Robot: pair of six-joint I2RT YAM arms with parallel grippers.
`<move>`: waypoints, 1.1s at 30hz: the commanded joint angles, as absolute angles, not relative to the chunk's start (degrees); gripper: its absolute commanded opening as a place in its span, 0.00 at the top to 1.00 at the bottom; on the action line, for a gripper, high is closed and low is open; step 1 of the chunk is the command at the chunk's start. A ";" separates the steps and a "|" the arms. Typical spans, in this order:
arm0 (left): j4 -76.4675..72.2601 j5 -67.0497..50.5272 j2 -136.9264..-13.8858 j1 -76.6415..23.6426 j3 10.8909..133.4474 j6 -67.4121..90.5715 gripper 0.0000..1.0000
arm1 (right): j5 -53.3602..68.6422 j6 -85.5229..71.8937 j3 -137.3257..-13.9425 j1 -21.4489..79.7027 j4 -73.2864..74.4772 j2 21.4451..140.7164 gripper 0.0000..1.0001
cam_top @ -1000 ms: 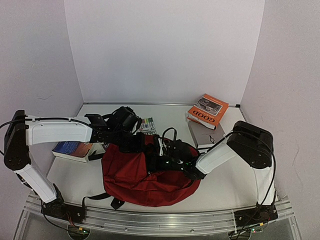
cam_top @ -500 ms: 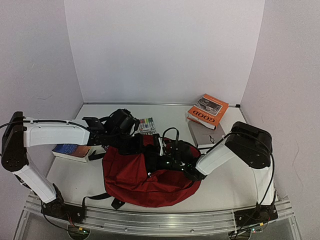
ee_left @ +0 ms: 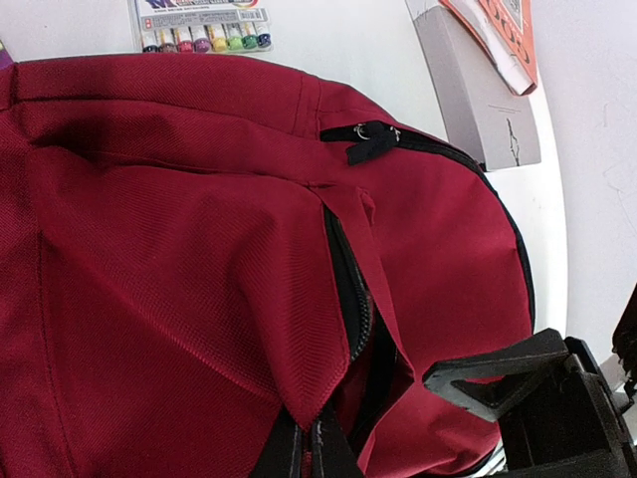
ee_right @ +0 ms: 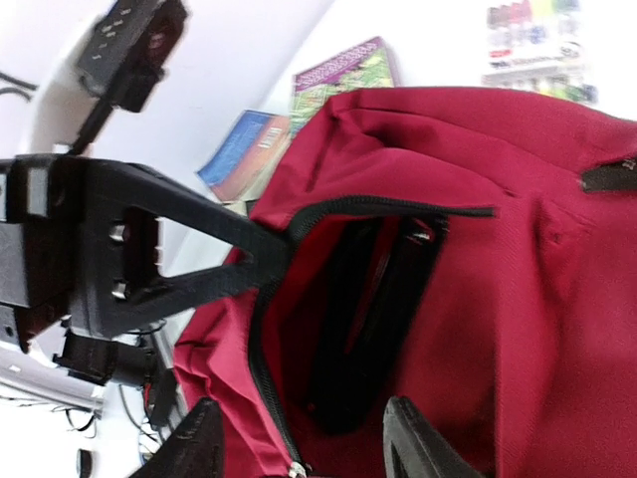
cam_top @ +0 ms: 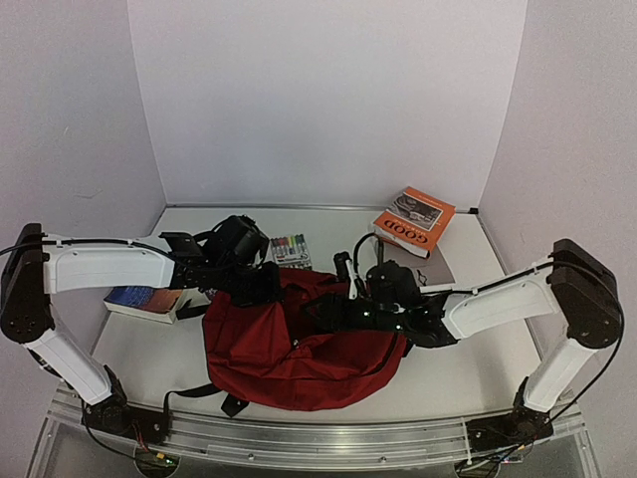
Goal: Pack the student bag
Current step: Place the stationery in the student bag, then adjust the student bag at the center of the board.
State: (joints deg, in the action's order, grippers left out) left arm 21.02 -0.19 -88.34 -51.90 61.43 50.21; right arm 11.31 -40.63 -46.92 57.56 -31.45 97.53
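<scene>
The student bag [cam_top: 289,358] is a dark red backpack lying flat at the table's front middle. My left gripper [cam_top: 267,287] is shut on the red fabric edge of the bag's zipped opening, seen at the bottom of the left wrist view [ee_left: 304,453]. It holds that edge up, so the opening [ee_right: 368,309] gapes and shows a dark inside. My right gripper [cam_top: 333,314] is open and empty; it hovers just outside the opening in the right wrist view [ee_right: 301,408]. The bag fills both wrist views [ee_left: 179,249] [ee_right: 557,299].
A pack of coloured markers [cam_top: 291,248] lies just behind the bag. An orange book [cam_top: 413,221] rests on a grey book [ee_left: 473,90] at the back right. A blue book [cam_top: 147,297] lies left of the bag, under my left arm.
My right arm has dropped its elbow and swung out to the right, and its gripper has drawn back from inside the bag's opening. My left gripper still holds the bag's edge.
</scene>
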 commanded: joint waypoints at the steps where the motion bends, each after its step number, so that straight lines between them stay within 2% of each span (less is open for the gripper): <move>1: 19.64 2.14 -87.68 -51.15 61.59 51.84 1.00 | -0.20 -36.93 -49.64 57.77 -13.54 94.59 0.40; 5: 18.87 1.74 -87.64 -51.15 61.01 52.12 1.00 | -6.64 -35.86 -53.17 57.80 -5.36 97.14 0.38; 9: 19.06 1.44 -87.89 -51.15 61.32 51.73 1.00 | -5.62 -34.58 -55.34 58.06 -4.44 100.08 0.31; 12: 19.45 1.48 -87.91 -51.15 61.49 51.61 1.00 | -5.45 -34.01 -57.34 58.42 -4.40 102.55 0.32; 16: 19.03 1.39 -87.13 -51.01 61.13 51.24 1.00 | -7.85 -35.55 -58.86 58.50 -4.58 104.55 0.45; 21: 19.66 1.52 -86.32 -50.89 60.85 51.12 1.00 | -13.03 -36.58 -57.98 58.42 -4.81 102.90 0.79; 25: 20.23 0.31 -87.11 -50.89 60.90 50.91 1.00 | -14.33 -35.11 -57.59 58.00 -4.68 101.58 0.96; 27: 20.47 -1.13 -87.93 -50.92 61.21 50.62 1.00 | -14.26 -34.49 -57.48 57.42 -4.59 100.94 1.00; 33: 19.10 -4.03 -89.67 -51.68 61.57 51.09 1.00 | -12.77 -32.35 -57.16 53.65 -4.59 99.79 1.00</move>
